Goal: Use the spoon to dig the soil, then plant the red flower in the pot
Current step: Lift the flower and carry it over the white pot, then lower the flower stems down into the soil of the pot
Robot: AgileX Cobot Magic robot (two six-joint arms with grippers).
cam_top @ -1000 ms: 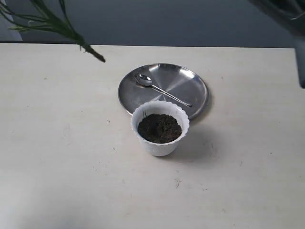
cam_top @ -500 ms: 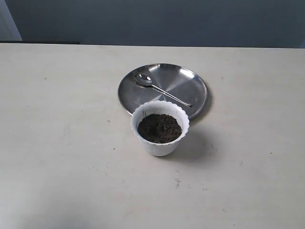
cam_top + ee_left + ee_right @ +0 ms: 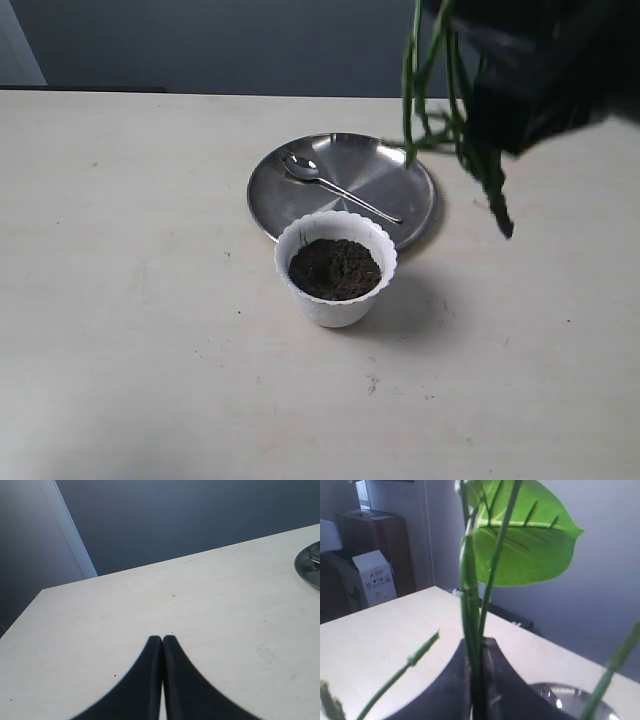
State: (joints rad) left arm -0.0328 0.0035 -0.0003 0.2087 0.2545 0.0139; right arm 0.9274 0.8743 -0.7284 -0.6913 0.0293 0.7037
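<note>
Exterior view: the pot [image 3: 336,268] stands near the middle of the table [image 3: 120,300], filled with the soil [image 3: 335,268], whose surface shows a shallow dip but no clear hole. The spoon [image 3: 338,186] lies unheld on the round steel plate [image 3: 400,175] just behind the pot, toward the far edge of the table. Judged from this layout, the digging step is either finished with the spoon set down or only lightly done; the planting step is not yet done. The red flower [image 3: 470,630] is clamped by its thin green stems in the right claw [image 3: 476,680], jaws pressed against the stems; it hangs above the far right part of the table, beside the plate and apart from the pot. The red blooms are not visible; only stems and one green leaf [image 3: 525,535] show. The left claw [image 3: 162,675] has its jaws closed together, holds nothing, and hangs over bare table near the left edge. The table surface is pale, matte and lightly scuffed. Behind it stands a dark grey wall; the right wrist view also shows a brown cabinet [image 3: 377,545] and a white box [image 3: 372,577].
</note>
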